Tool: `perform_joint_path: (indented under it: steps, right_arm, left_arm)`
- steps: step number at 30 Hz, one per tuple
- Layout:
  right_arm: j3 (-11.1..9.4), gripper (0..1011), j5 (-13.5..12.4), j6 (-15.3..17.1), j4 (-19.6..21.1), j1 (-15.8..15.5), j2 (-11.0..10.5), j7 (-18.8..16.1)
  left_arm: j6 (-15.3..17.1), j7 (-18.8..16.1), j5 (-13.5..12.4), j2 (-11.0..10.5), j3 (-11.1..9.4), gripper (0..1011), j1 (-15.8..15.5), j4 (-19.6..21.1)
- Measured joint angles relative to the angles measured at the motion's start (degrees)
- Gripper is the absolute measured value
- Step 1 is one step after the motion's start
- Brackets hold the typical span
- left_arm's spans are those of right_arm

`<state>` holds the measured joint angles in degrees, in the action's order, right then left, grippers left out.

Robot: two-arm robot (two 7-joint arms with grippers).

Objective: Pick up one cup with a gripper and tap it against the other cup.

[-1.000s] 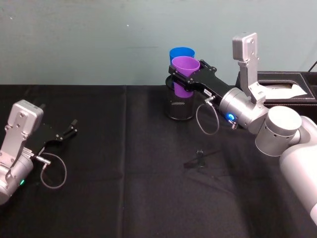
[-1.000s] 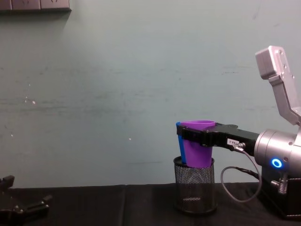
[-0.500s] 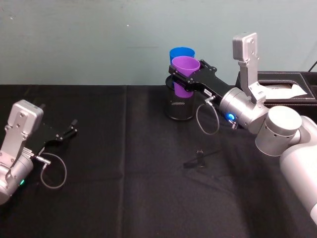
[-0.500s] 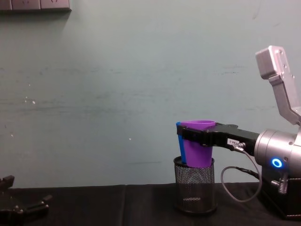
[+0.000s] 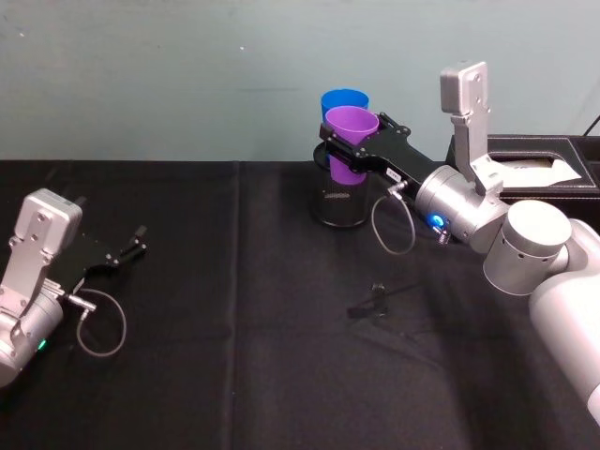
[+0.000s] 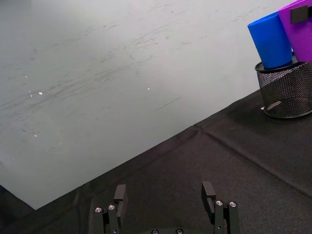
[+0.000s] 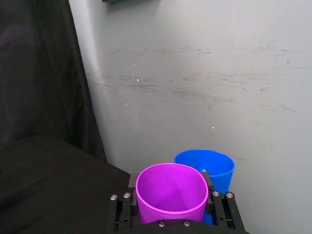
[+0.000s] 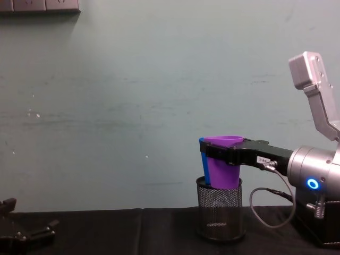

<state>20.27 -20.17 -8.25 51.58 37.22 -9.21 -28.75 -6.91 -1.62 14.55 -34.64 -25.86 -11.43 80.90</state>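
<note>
1. The right gripper [image 5: 352, 142] is clamped on the purple cup [image 5: 351, 124], which sits upright between its jaws.
2. The blue cup [image 5: 343, 101] stands just beyond the jaws in a mesh holder [image 5: 339, 202]; contact cannot be confirmed.
3. Step in hand: the tap. The next move likely calls for a short forward nudge.
4. The left gripper [image 5: 131, 250] is parked well apart, jaws wide.

Over mesh pen holder [image 8: 219, 210], right gripper [image 8: 219, 153] clamps purple cup [image 8: 223, 169]; blue cup [image 8: 202, 159] just behind; left gripper [image 8: 21, 234] at lower-left corner.

No writing here can be read. The only marking I can spot is a small white label [image 8: 261, 159] on the side of the right gripper [image 5: 349, 145], and its print is too small to make out.
</note>
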Motion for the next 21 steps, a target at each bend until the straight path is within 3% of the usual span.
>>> perform_joint_path:
  steps: [21]
  right_arm:
    - [0.00, 746, 0.00, -0.01, 0.00, 0.00, 0.00, -0.01]
  left_arm:
    - [0.00, 0.00, 0.00, 0.00, 0.00, 1000, 0.00, 0.00]
